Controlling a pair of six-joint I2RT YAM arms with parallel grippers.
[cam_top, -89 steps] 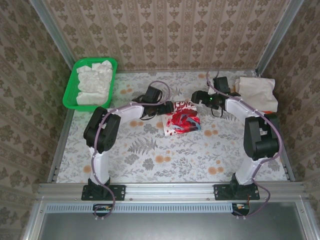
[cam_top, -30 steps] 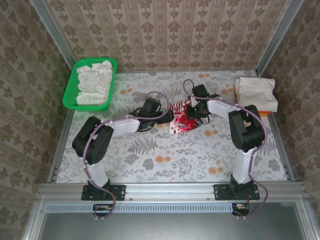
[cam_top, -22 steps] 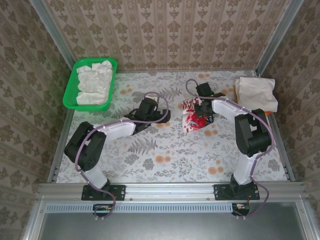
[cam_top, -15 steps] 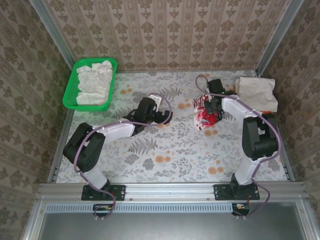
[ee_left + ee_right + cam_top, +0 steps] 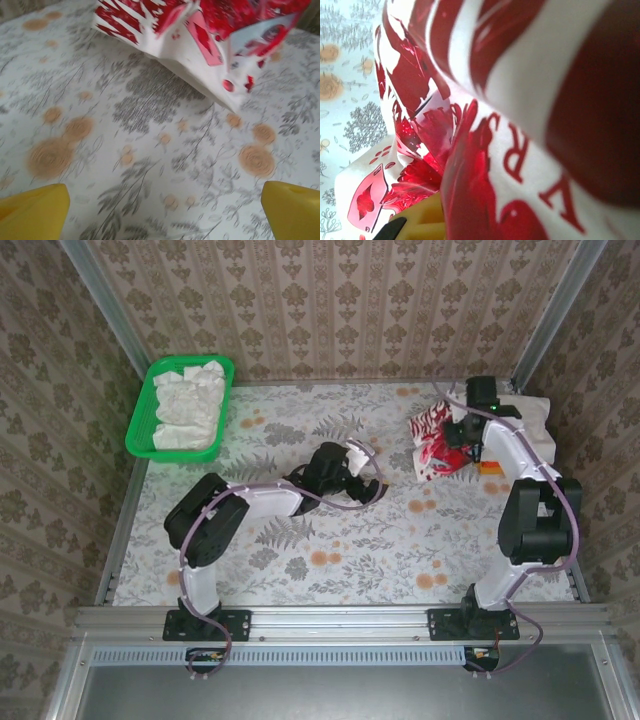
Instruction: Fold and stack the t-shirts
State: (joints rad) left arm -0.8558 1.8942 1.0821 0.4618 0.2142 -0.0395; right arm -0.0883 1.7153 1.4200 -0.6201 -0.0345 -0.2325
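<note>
now t-shirt [image 5: 436, 442] bunched up, white w/ red print, pinched in right fingers [image 5: 422, 221]; left fingers [image 5: 32, 210] spread wide.

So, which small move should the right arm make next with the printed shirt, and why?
Probably carry the printed t-shirt a little more to the right, until it is over the folded stack. The right tool is shut on the shirt, which hangs beside the stack's left edge, not above it.

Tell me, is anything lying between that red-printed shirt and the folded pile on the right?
Nothing visible does. The right hand holds the red-printed shirt close beside the folded pile in the far right corner.
</note>
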